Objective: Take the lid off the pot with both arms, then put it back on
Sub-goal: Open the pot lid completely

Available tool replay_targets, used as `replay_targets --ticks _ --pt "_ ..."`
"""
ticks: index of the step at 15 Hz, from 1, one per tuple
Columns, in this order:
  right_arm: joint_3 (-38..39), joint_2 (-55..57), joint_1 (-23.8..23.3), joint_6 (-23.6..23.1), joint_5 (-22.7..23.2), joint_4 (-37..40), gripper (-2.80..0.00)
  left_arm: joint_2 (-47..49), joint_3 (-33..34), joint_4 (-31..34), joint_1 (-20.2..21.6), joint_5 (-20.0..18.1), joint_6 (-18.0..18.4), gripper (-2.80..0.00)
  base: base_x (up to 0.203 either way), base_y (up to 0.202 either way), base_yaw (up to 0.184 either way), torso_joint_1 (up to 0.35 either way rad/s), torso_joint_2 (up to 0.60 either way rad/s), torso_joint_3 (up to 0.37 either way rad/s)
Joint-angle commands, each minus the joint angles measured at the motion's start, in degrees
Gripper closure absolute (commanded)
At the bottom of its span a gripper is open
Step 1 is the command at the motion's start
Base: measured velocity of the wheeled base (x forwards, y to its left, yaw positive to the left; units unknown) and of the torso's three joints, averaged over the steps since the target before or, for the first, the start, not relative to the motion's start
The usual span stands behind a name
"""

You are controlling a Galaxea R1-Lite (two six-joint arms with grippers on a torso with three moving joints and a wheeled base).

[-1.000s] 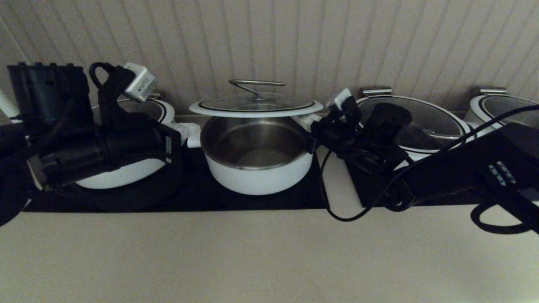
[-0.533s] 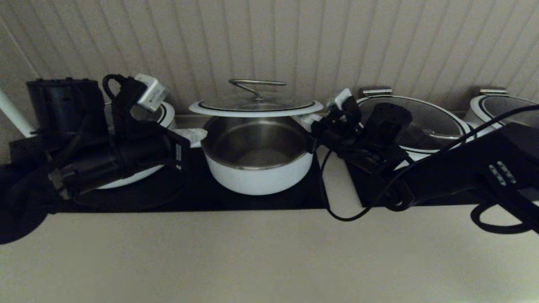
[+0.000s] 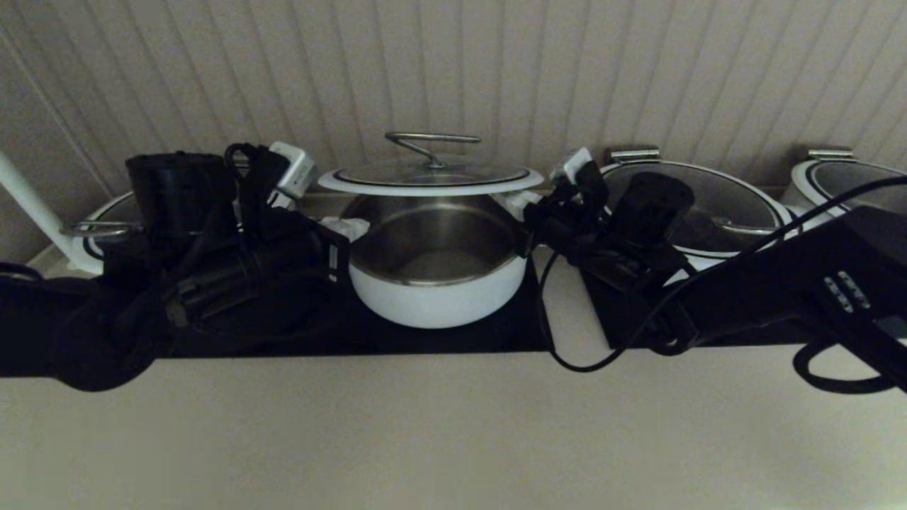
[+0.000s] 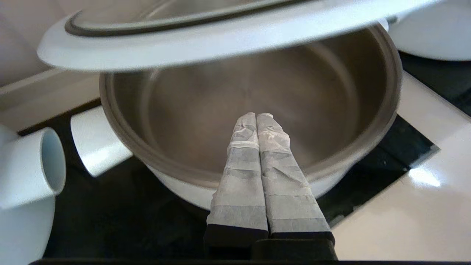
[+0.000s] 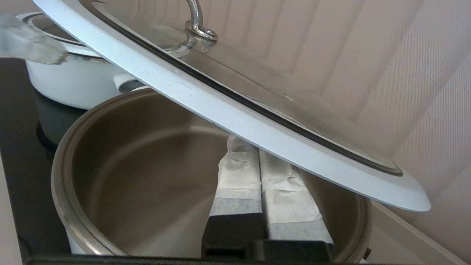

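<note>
The white pot (image 3: 436, 297) with a steel inside stands open on the black hob (image 3: 425, 340). Its glass lid (image 3: 431, 178), white-rimmed with a wire handle, is tilted over the pot, its front edge raised. My right gripper (image 3: 523, 207) is shut, its taped fingers (image 5: 239, 173) pressed together and reaching under the lid's right rim (image 5: 235, 114). My left gripper (image 3: 346, 228) is shut and empty at the pot's left rim, below the lid's edge. In the left wrist view its fingertips (image 4: 256, 117) point over the pot rim (image 4: 154, 162), with the lid (image 4: 220, 40) above. What bears the lid's left side is hidden.
A second white pot (image 3: 99, 227) sits behind my left arm. Lidded pots stand at the right (image 3: 716, 205) and far right (image 3: 843, 180). A ribbed wall (image 3: 453, 71) rises close behind. The beige counter (image 3: 453, 439) runs along the front. Pot handles (image 4: 97, 141) stick out at the left.
My left arm has swung right, toward the pot, bringing its shut fingers to the pot's left rim. The lid, the pot and my right arm have not moved.
</note>
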Motion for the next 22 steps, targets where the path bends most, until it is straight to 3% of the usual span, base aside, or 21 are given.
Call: replay_targets --ticks 1,8,14,18,22 --pt "0.04 -0.14 0.05 -0.17 0.18 -0.58 0.0 2.04 -1.23 -1.02 -0.02 -0.08 0.05 0.0 0.0 0.0 0.0 0.0 0.0 0.0" --pt "0.25 -0.4 0.57 -0.24 0.27 -0.76 0.0 4.28 -6.12 -2.61 -0.02 1.15 -0.27 0.0 0.0 0.0 0.0 0.0 0.0 0.0" --pt "1.76 -1.27 1.4 -0.35 0.27 -1.18 0.0 4.65 -6.49 -2.66 -0.02 1.59 -1.17 0.0 0.0 0.0 0.0 0.0 0.0 0.0" --pt "8.43 -3.52 1.44 -0.35 0.36 -3.42 0.0 4.91 -6.58 -2.7 -0.02 1.59 -1.17 0.0 0.0 0.0 0.0 0.0 0.0 0.0" --pt "20.94 -8.81 1.34 -0.31 0.57 -7.0 0.0 5.16 -8.41 -2.61 -0.02 1.59 -1.17 0.0 0.0 0.0 0.0 0.0 0.0 0.0"
